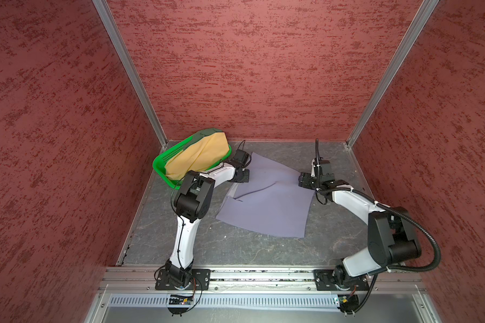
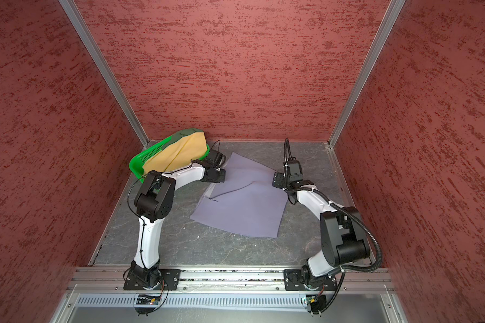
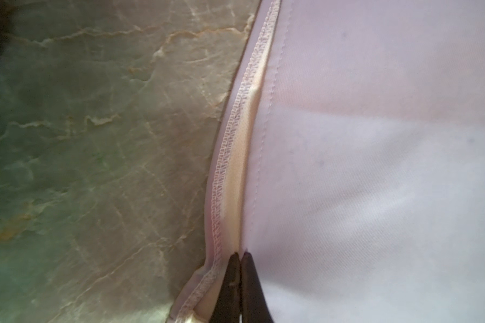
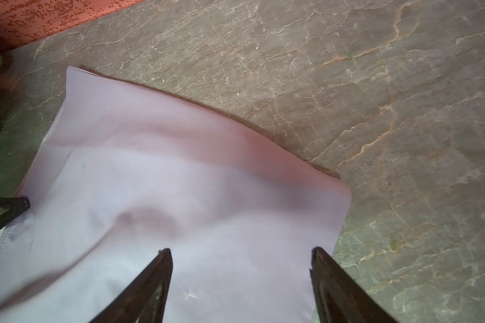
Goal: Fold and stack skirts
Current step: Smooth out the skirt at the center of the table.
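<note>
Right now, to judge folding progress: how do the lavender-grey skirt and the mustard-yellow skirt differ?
The lavender-grey skirt lies spread on the table; the mustard-yellow skirt sits bunched in the green basket. The left pincer is shut on the lavender-grey skirt's hem; no pincer holds the mustard-yellow skirt. Both are plain cloth.

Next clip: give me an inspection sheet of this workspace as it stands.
Surface: grey veined tabletop.
Job's things: lavender-grey skirt spread out, one crease; mustard-yellow skirt over dark green skirt in the green basket.
Clutter: nothing seen.
Grippers: left gripper shut on the lavender-grey skirt's stitched edge; right gripper open over another corner of it.
Cables: black conduit loops off the right arm, away from the cloth.
Surroundings: red textured walls, aluminium posts.
</note>
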